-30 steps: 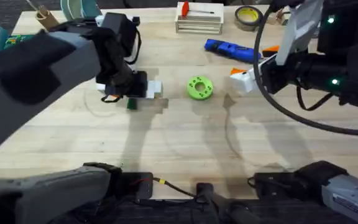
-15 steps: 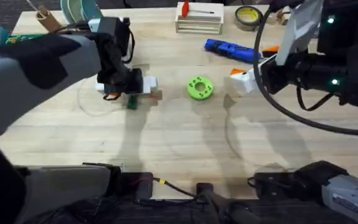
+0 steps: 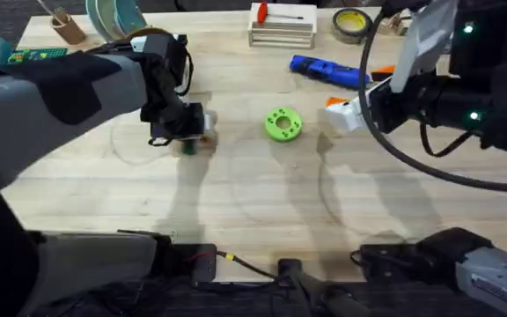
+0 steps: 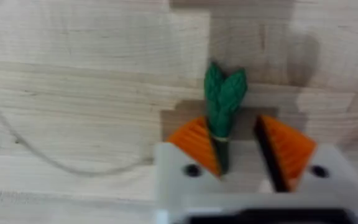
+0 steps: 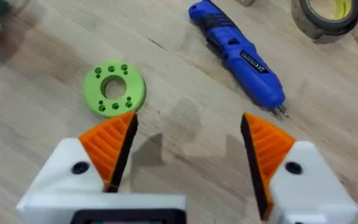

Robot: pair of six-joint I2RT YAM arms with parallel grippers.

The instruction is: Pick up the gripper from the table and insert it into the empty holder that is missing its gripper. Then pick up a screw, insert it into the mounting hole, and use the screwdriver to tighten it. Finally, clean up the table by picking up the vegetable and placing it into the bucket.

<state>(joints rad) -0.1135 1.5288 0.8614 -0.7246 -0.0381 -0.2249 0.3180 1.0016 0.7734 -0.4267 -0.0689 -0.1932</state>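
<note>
The vegetable (image 4: 224,99) is a slim dark green piece with a leafy end, lying on the table (image 3: 262,202) just left of centre (image 3: 186,147). My left gripper (image 4: 238,134) is down over it (image 3: 181,135) and open. The stalk rests against one orange pad (image 4: 197,144), with a gap to the other pad. My right gripper (image 5: 188,127) hovers open and holds nothing at the right (image 3: 359,88), beside the blue screwdriver (image 3: 326,70) (image 5: 238,53). The gold bucket (image 3: 148,35) peeks out behind the left arm. The loose gripper, the holder and the screw are out of view.
A bright green ring-shaped disc (image 3: 282,123) (image 5: 113,88) lies mid-table. At the far edge stand a white rack with a red-handled tool (image 3: 282,26), a tape roll (image 3: 352,22) and a tan wooden cup (image 3: 66,28). Bare wood stretches across the near half.
The left gripper's fingers have drawn closer together around the vegetable and the left arm has shifted slightly. The right arm has not moved.
</note>
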